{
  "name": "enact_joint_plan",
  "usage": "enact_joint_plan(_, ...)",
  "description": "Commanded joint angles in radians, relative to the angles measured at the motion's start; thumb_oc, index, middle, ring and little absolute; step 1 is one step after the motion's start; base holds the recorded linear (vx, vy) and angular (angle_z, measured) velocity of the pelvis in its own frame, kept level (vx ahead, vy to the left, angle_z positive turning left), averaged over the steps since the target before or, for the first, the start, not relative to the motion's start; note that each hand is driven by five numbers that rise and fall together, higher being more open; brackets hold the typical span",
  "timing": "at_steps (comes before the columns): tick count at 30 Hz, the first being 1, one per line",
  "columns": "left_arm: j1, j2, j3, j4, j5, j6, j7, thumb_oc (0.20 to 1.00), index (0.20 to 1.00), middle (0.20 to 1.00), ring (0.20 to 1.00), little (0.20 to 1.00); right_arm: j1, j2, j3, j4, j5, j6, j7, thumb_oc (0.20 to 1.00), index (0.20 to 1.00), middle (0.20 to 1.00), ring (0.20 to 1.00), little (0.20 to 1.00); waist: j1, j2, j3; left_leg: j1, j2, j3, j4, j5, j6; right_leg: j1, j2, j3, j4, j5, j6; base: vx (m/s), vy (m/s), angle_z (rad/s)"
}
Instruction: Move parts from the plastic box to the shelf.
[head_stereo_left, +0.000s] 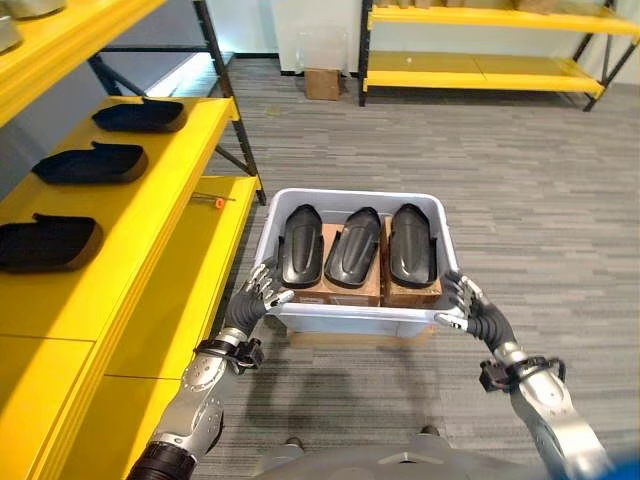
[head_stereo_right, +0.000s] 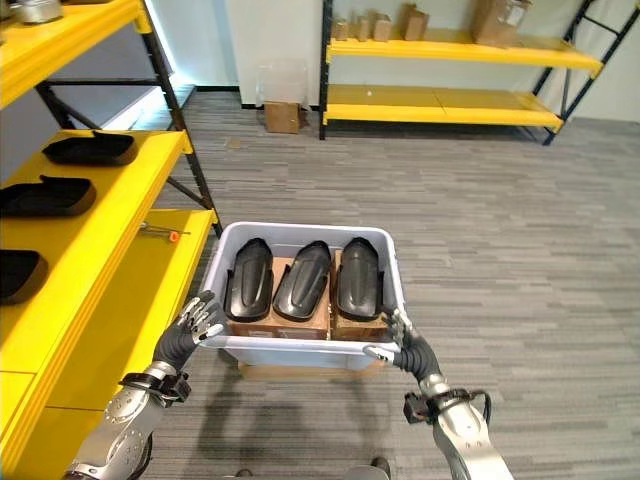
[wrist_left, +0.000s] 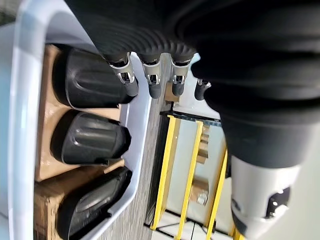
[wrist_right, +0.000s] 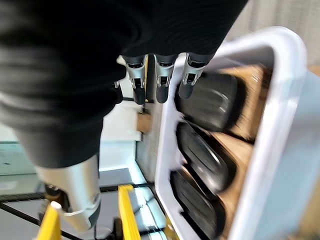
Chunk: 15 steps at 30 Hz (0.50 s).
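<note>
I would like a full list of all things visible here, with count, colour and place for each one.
plastic box: 1, pale grey, on a brown stand before the robot
parts in box: 3, black, side by side on brown cardboard
parts on shelf: 3, black, in a row on the yellow shelf at left
yellow shelf: 1, at left
far rack: 1, yellow, at the back, holding brown boxes
cardboard box: 1, brown, on the floor at the back
left hand: at the box's left near corner
right hand: at its right near corner
</note>
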<state>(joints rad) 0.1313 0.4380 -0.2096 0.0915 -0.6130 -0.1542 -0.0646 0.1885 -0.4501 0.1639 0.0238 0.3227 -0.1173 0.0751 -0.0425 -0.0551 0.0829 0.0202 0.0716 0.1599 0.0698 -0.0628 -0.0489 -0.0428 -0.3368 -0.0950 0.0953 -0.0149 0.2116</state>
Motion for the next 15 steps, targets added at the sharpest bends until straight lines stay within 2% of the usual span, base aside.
enact_joint_plan(1,-0.042,-0.015,0.055,-0.12,0.018,-0.052,0.006,1.0,1.0,1.0,1.0,1.0,-0.059,-0.049,-0.045,-0.078,-0.047,-0.073,-0.027,1.0,1.0,1.0,1.0,1.0,-0.001,0.016,-0.007,-0.056,0.108,-0.03,0.115,-0.032,-0.047,0.039,0.016,-0.002,0.055,0.024,-0.014,0.07,-0.023,-0.06)
enact_joint_plan(4,-0.058,-0.015,0.059,-0.141,0.012,-0.059,0.008,1.0,1.0,1.0,1.0,1.0,-0.114,-0.057,-0.049,-0.087,-0.062,-0.082,-0.046,1.0,1.0,1.0,1.0,1.0,0.002,0.018,-0.008,-0.055,0.114,-0.03,0.111,-0.025,-0.051,0.038,0.02,-0.008,0.054,0.015,-0.015,0.05,-0.039,-0.03)
enact_joint_plan(5,-0.086,-0.015,0.059,-0.162,0.0,-0.068,0.019,1.0,1.0,1.0,1.0,1.0,-0.229,-0.074,-0.044,-0.085,-0.098,-0.095,-0.091,1.0,1.0,1.0,1.0,1.0,0.014,0.021,-0.006,-0.061,0.129,-0.032,0.107,-0.009,-0.06,0.031,0.031,-0.022,0.062,-0.004,-0.021,0.04,-0.065,-0.06)
enact_joint_plan(7,-0.096,-0.01,0.059,-0.185,-0.011,-0.072,0.023,1.0,1.0,1.0,1.0,1.0,-0.309,-0.095,-0.037,-0.087,-0.138,-0.099,-0.118,1.0,1.0,1.0,1.0,1.0,0.023,0.024,0.003,-0.077,0.136,-0.037,0.111,-0.005,-0.065,0.019,0.038,-0.029,0.068,-0.017,-0.026,-0.01,-0.067,-0.08)
enact_joint_plan(14,-0.184,0.009,0.013,-0.233,-0.069,-0.107,0.064,1.0,1.0,1.0,1.0,1.0,-0.703,-0.083,0.096,0.068,-0.158,-0.088,-0.245,1.0,1.0,1.0,1.0,1.0,0.066,0.047,0.097,-0.247,0.149,-0.072,0.197,-0.007,-0.07,-0.157,0.043,-0.015,0.17,-0.039,-0.046,-0.17,-0.024,0.07)
enact_joint_plan(15,-0.184,0.009,0.013,-0.233,-0.069,-0.107,0.064,1.0,1.0,1.0,1.0,1.0,-0.703,-0.083,0.096,0.068,-0.158,-0.088,-0.245,1.0,1.0,1.0,1.0,1.0,0.066,0.047,0.097,-0.247,0.149,-0.072,0.197,-0.007,-0.07,-0.157,0.043,-0.015,0.17,-0.039,-0.046,-0.13,0.004,0.03)
